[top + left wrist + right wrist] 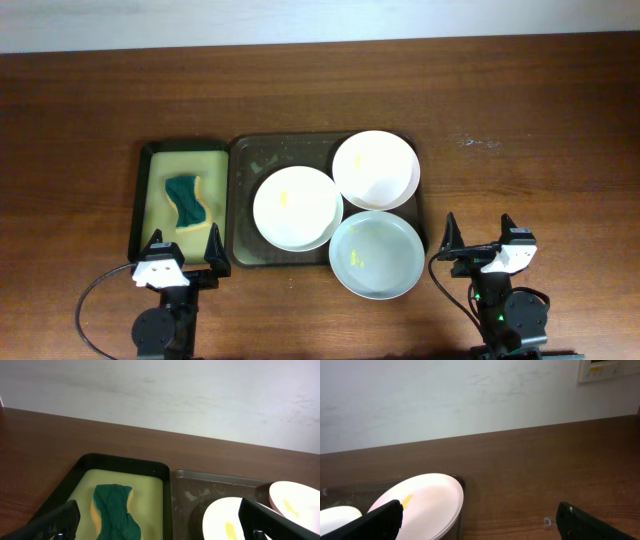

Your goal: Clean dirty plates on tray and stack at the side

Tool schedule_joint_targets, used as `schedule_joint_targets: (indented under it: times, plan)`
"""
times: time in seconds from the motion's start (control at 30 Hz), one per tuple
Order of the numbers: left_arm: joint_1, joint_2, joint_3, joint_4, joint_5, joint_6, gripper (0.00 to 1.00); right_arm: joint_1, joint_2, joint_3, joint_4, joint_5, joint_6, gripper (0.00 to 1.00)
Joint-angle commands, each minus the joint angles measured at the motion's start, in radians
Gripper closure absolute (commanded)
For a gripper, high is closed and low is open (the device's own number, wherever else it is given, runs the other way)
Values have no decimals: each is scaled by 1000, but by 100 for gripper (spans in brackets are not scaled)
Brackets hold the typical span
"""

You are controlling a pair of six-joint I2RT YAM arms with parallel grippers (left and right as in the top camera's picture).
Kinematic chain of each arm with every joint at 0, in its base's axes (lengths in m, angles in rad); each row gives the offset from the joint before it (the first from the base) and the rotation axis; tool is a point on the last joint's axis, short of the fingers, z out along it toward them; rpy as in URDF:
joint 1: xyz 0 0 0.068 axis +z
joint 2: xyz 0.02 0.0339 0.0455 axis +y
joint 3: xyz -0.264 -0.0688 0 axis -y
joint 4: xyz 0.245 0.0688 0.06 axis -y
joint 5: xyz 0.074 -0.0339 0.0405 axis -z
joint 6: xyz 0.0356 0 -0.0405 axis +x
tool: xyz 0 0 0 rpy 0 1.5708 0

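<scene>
2 YAM arms wait at the near edge of a wooden table [520,90], facing a dark brown tray [250,160] that carries 3 white plates. The middle plate [297,207] sits on the tray's left half with a yellow smear at its centre. The far plate [375,169] occupies the tray's far right corner; the right wrist view shows a yellow streak on it. The near plate [376,255] lies at the near right corner, hangs out over the tray's near rim and bears a small yellow spot. The rims of all 3 plates meet or overlap where they come together.

The left gripper [186,232] hovers at the near end of a smaller black tray [140,200] with a yellow lining, which lies just left of the brown tray and holds a green-and-yellow sponge [187,200]. Its fingers are spread wide and grip nothing. The right gripper [479,225] hangs over bare table just right of the near plate, its fingers equally wide apart and empty. A pale wall [470,400] rises behind the table.
</scene>
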Motion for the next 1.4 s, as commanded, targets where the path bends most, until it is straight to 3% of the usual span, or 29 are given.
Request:
schedule_joint_targets:
  times: [0.0,1.27,1.37]
  plan:
    - [-4,11,-1,-8,4,2,0,-6,-5,-5,-7,16,-2,2]
    - [-4,11,-1,-8,4,2,0,-6,-5,-5,-7,16,-2,2]
    - [-4,11,-1,-8,5,2,1,-6,-5,-5,-14,-95,-1,2]
